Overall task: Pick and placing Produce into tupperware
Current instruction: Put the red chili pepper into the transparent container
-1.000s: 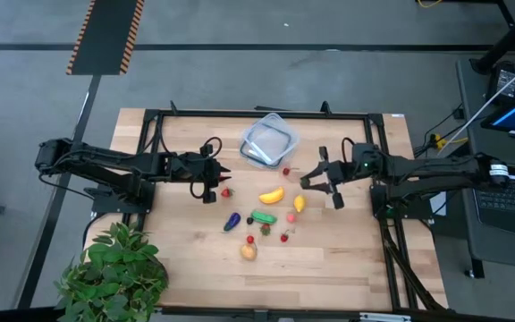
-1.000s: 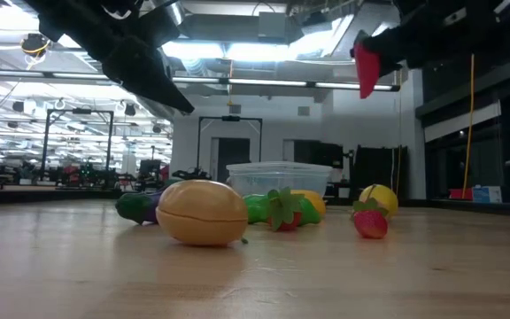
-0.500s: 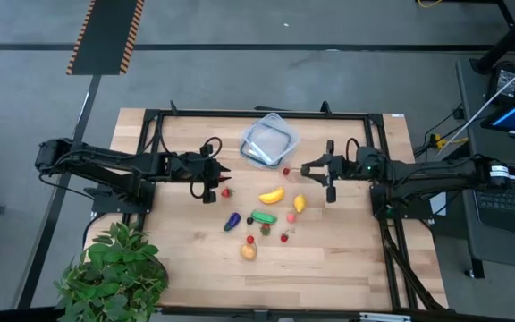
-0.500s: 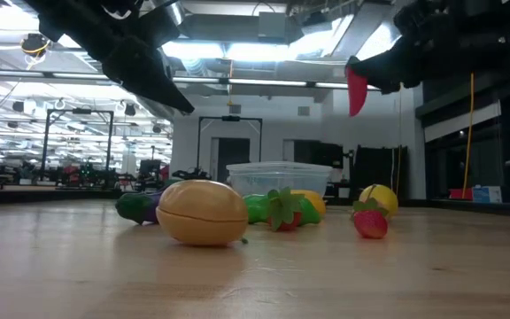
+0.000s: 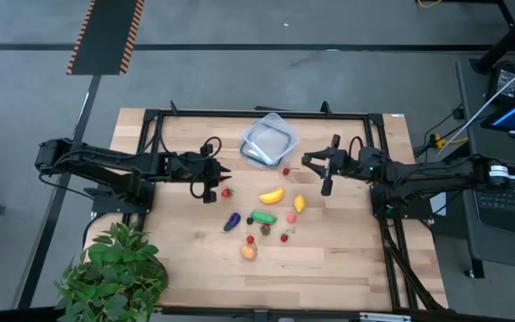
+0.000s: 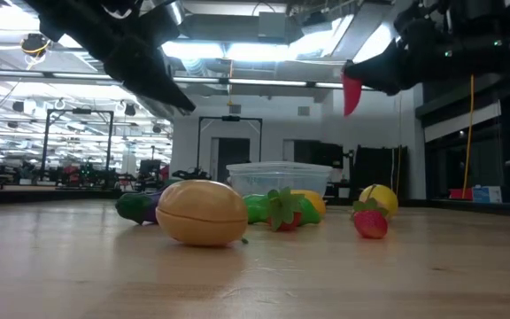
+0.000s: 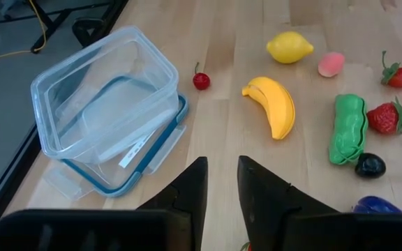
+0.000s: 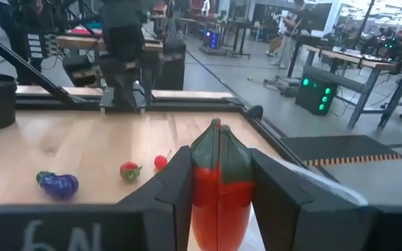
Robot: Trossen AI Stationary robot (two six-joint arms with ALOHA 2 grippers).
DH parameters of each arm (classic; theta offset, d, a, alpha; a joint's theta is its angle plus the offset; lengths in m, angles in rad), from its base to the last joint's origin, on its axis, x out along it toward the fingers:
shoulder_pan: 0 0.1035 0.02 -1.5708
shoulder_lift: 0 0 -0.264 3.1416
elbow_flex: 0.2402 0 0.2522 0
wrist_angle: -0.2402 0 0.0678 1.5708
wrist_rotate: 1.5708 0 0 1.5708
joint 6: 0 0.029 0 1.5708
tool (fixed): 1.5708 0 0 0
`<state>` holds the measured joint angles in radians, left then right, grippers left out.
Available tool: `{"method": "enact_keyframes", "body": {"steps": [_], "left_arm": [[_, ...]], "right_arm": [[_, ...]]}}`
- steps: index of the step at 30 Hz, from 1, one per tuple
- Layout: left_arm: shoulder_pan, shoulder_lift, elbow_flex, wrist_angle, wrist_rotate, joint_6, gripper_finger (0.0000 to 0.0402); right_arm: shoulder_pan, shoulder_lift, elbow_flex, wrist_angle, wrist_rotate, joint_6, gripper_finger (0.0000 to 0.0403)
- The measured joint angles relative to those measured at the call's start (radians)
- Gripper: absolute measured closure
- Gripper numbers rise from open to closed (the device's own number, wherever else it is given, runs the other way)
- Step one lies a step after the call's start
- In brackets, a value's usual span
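Your right gripper [image 8: 218,188] is clamped on the red pepper [image 8: 218,199], held high just beside the tupperware [image 5: 269,140] at the table's far middle. Let go now and it may clip the rim [image 7: 110,52] and bounce out. Your left gripper [image 7: 222,185], fingers nearly closed and empty, waits beside a strawberry [image 5: 226,191].

The clear, bluish-rimmed tupperware [image 5: 269,140] is seen open and empty near the counter's far edge. A yellow banana [image 5: 272,195], lemon [image 5: 299,203], green cucumber [image 5: 264,216], purple eggplant [image 5: 232,221] and small red berries [image 5: 285,237] are scattered before it. A red pepper [image 8: 217,195], seemingly stem-up, is gripped aloft in the right end effector [image 5: 316,173].
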<state>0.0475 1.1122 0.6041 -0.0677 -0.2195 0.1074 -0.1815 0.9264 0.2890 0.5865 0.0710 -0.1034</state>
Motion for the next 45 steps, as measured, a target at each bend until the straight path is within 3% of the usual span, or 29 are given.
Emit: {"method": "enact_keyframes", "body": {"steps": [6,14,24,31,40,45], "left_arm": [[0.0,0.0,0.0,0.008,0.0,0.0,0.0331],[0.0,0.0,0.0,0.008,0.0,0.0,0.0315],[0.001,0.0,0.0,-0.001,0.0,0.001,0.0298],[0.001,0.0,0.0,-0.007,0.0,0.001,0.0298],[0.001,0.0,0.0,-0.008,0.0,0.001,0.0316],[0.001,0.0,0.0,-0.008,0.0,0.0,0.0323]], "right_arm": [[-0.107,0.111,0.052,0.035,-0.152,0.034,0.0285],[-0.255,0.31,0.232,0.032,-0.397,0.013,0.0285],[-0.383,0.591,0.489,-0.001,-0.554,-0.04,0.0285],[-0.437,0.702,0.723,-0.378,-0.658,-0.145,0.0285],[-0.443,0.839,1.055,-0.946,-0.659,-0.343,0.0285],[-0.442,0.912,1.177,-1.088,-0.594,-0.4,0.0285]]}}
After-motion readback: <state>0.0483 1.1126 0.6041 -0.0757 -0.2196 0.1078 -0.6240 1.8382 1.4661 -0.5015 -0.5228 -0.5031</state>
